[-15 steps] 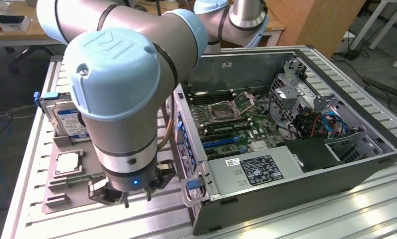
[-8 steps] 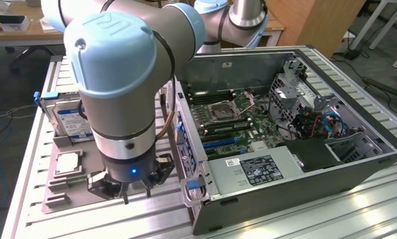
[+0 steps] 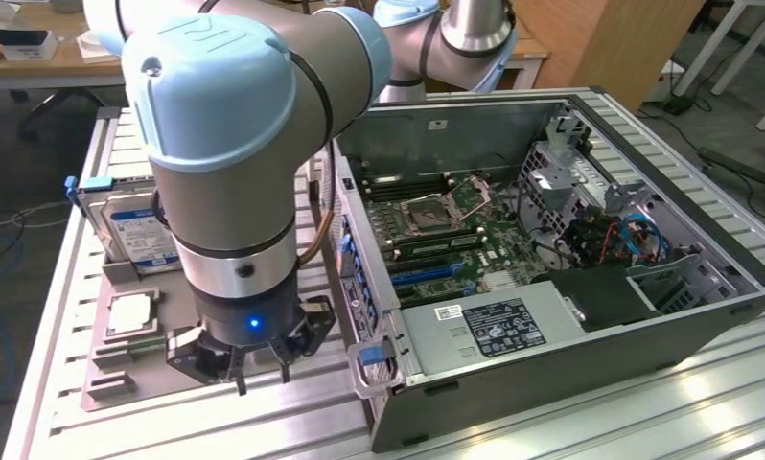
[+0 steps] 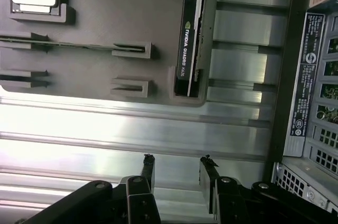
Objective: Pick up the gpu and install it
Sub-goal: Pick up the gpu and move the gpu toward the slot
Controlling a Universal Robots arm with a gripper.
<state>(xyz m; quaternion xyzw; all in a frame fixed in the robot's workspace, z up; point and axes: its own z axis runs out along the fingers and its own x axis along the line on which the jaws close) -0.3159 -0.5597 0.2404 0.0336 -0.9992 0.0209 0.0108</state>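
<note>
Ext. cam: high, off the arm, looking steeply down across the table. Arm v. near in foreground, open PC case on the exterior view's right, parts tray on its left. Wrist cam: aims down past the end effector tips, close over parts tray & table slats. Both views share parts tray, CPU, case wall.
</note>
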